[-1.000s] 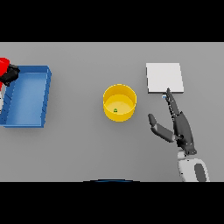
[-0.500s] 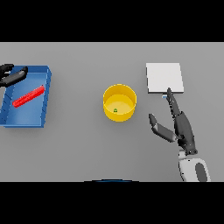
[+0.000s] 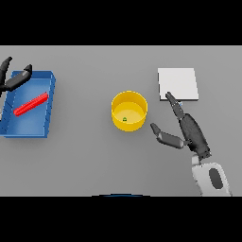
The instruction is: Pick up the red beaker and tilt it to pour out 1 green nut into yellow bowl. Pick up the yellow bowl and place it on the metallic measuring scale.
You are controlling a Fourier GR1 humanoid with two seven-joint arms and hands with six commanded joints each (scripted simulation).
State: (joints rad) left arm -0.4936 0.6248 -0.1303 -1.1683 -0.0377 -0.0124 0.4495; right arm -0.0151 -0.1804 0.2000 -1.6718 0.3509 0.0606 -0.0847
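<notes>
The yellow bowl point(image 3: 129, 110) stands at the centre of the counter point(image 3: 85, 156) with one green nut point(image 3: 125, 119) inside. The red beaker point(image 3: 30, 104) lies in the blue tray point(image 3: 49, 109) at 9 o'clock, the left hand point(image 3: 14, 80) spread above it. The right hand point(image 3: 185, 128), fingers spread, rests at 4 o'clock from the bowl, below the metallic measuring scale point(image 3: 177, 83).

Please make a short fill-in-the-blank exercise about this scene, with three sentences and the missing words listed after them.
1. The green nut lies inside the yellow ____.
2. The red beaker lies on its side in the ____ tray at the table's left.
3. The right hand, fingers open, is to the right of the bowl and in front of the white ____.

The left hand is at the picture's left edge, over the tray.

Missing words: bowl; blue; scale
</notes>
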